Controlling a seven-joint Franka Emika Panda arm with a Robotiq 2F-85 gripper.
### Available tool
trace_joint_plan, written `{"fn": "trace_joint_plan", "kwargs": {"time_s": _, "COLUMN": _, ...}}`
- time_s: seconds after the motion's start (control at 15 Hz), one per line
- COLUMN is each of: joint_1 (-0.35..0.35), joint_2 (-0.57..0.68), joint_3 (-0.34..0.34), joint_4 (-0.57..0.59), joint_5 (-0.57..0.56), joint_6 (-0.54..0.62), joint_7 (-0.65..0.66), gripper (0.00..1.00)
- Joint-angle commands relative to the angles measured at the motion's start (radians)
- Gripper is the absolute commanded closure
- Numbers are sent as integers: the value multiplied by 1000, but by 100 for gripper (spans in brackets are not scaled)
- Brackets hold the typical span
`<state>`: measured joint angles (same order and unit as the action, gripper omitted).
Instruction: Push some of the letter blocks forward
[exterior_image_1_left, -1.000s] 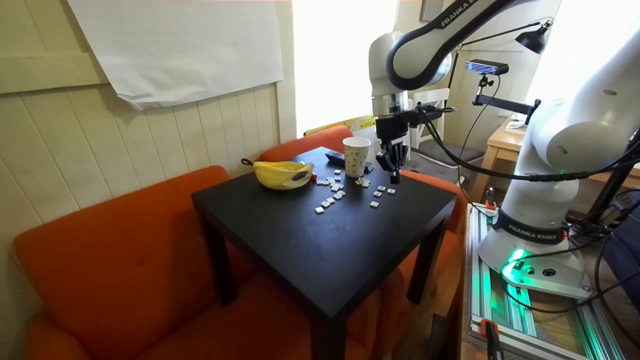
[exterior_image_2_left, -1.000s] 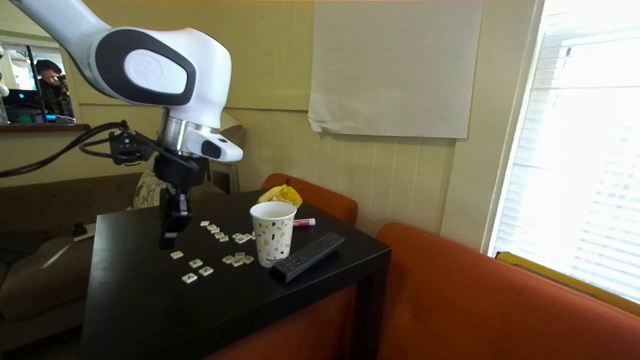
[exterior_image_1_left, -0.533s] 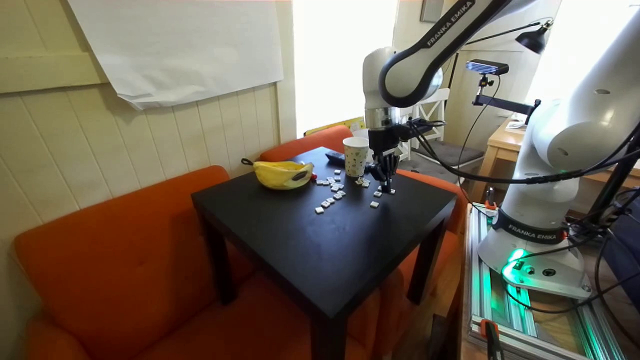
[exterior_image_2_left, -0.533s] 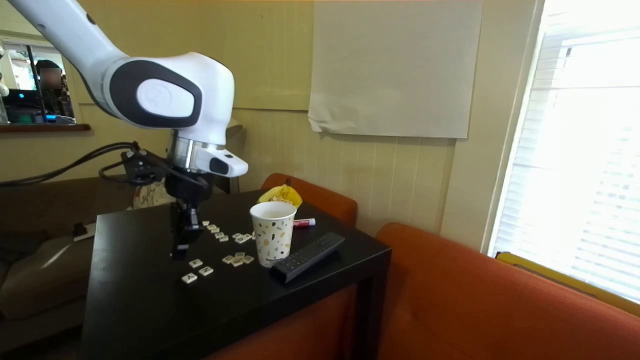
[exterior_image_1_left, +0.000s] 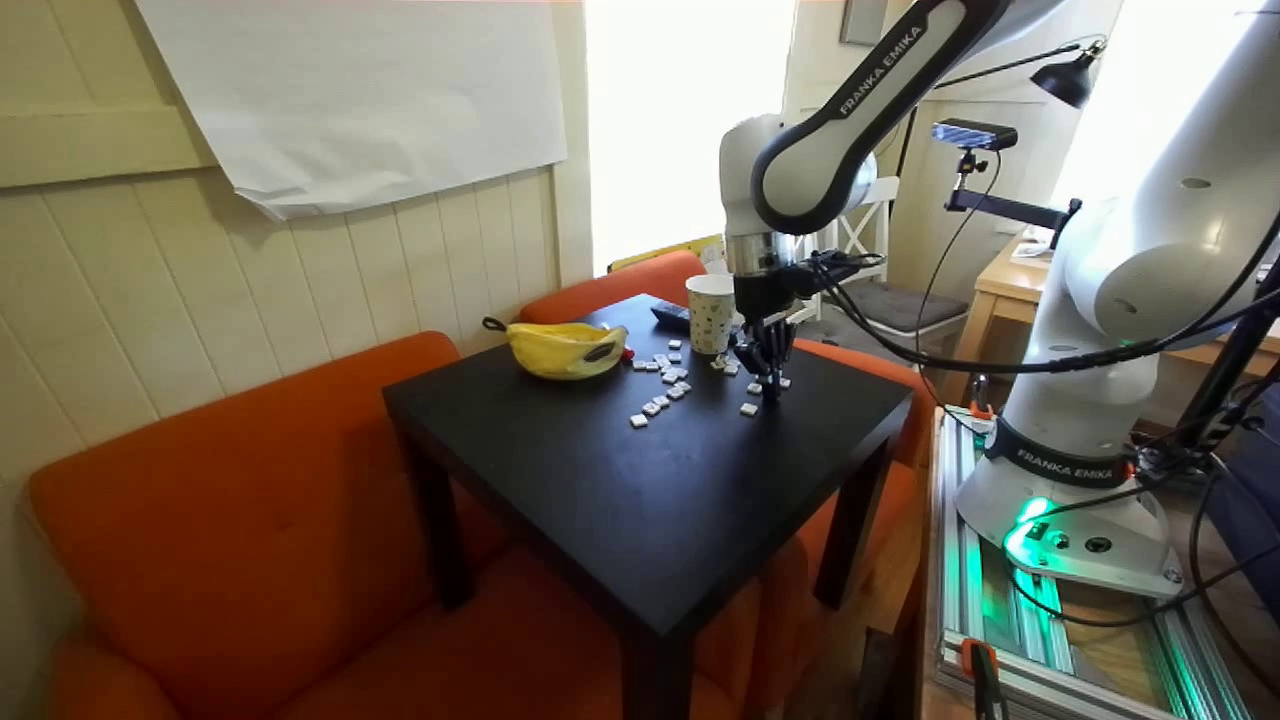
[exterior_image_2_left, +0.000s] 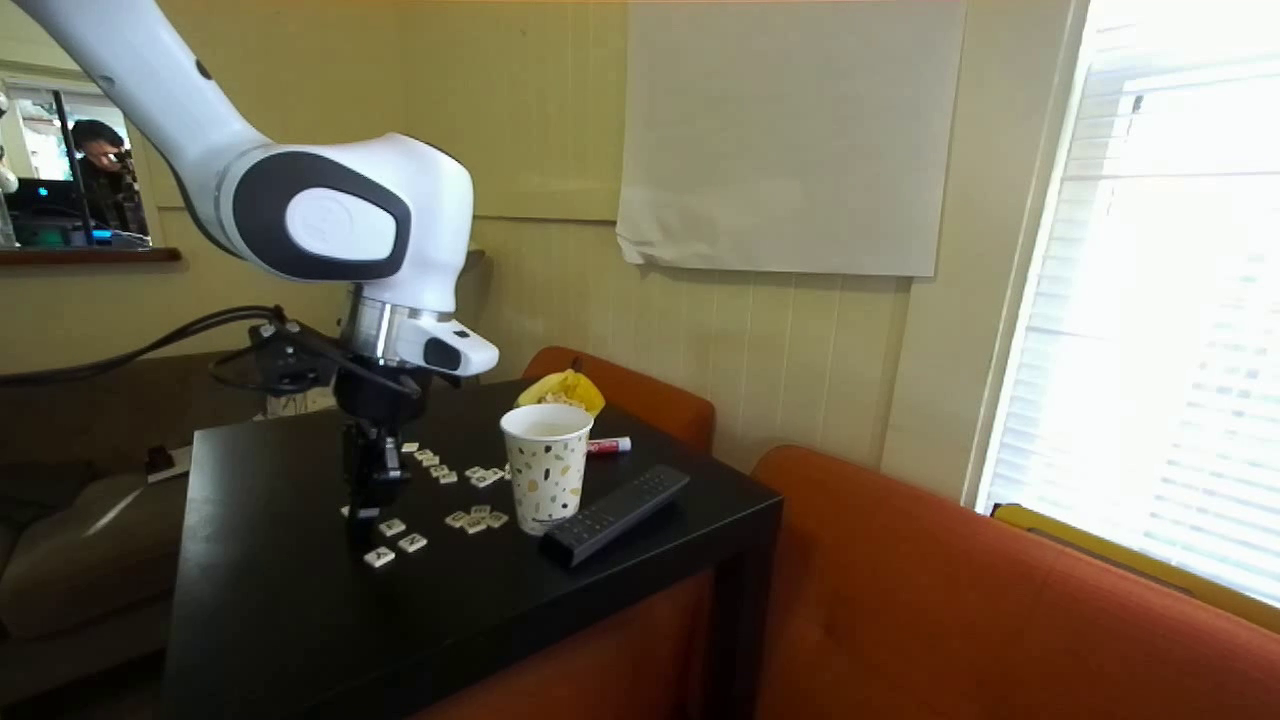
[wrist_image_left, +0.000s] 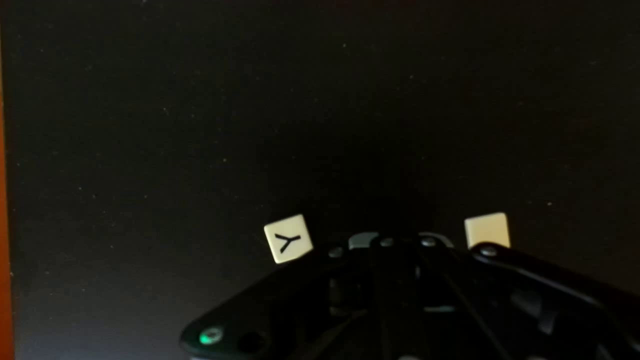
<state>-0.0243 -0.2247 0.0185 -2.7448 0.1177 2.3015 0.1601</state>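
Small white letter blocks lie scattered on the black table (exterior_image_1_left: 620, 520). A line of them (exterior_image_1_left: 661, 401) runs across the middle in an exterior view. My gripper (exterior_image_2_left: 364, 530) is low, its tips at or just above the table, beside a loose group with a Y block (exterior_image_2_left: 379, 556), a second lettered block (exterior_image_2_left: 412, 542) and another block (exterior_image_2_left: 391, 526). In the wrist view the fingers (wrist_image_left: 395, 241) are together with nothing seen between them. The Y block (wrist_image_left: 289, 239) is on their left and a blank-faced block (wrist_image_left: 487, 230) on their right, partly covered by the gripper.
A patterned paper cup (exterior_image_2_left: 546, 470) stands by several blocks (exterior_image_2_left: 476, 520). A black remote (exterior_image_2_left: 615, 512) and a red tube (exterior_image_2_left: 608, 445) lie beside it. A yellow banana-shaped bowl (exterior_image_1_left: 565, 350) sits near the table's far edge. Orange seats (exterior_image_1_left: 260, 520) surround the table.
My gripper has come down to the table and shifted slightly toward the cup side, in among the loose blocks. The fingers stay together. The blocks have not visibly moved.
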Motion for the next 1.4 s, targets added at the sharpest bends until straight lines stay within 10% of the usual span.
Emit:
{"fn": "trace_joint_plan", "kwargs": {"time_s": 0.0, "joint_1": 0, "joint_2": 30, "joint_3": 4, "joint_4": 1, "joint_5": -29, "joint_6": 54, "joint_7": 12, "gripper": 100}}
{"fn": "trace_joint_plan", "kwargs": {"time_s": 0.93, "joint_1": -21, "joint_2": 75, "joint_3": 39, "joint_4": 0, "joint_5": -249, "joint_6": 335, "joint_7": 83, "gripper": 100}}
{"fn": "trace_joint_plan", "kwargs": {"time_s": 1.33, "joint_1": 41, "joint_2": 5, "joint_3": 12, "joint_4": -15, "joint_5": -81, "joint_6": 139, "joint_7": -13, "gripper": 100}}
